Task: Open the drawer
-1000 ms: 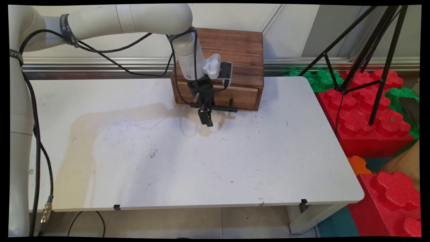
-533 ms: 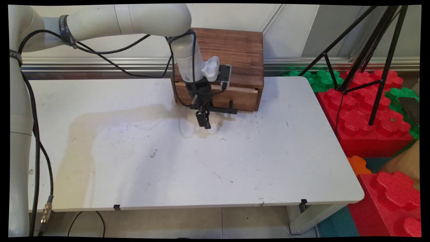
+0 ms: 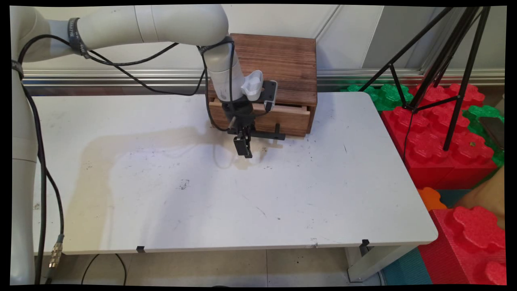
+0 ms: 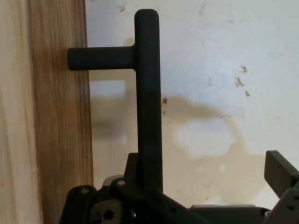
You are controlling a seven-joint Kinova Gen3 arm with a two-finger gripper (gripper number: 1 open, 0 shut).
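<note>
The gripper [image 3: 244, 146] is open at the black bar handle [image 3: 267, 135] of the drawer [image 3: 282, 117] in the wooden box [image 3: 282, 64] at the table's [image 3: 202, 202] far edge, the bar's long axis lying level along the drawer front.

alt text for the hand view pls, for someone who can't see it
A black bar handle on the wooden drawer front runs up the picture from the gripper, which is open at its lower end. A short post joins the handle to the drawer front at left; the stained white table lies behind.
</note>
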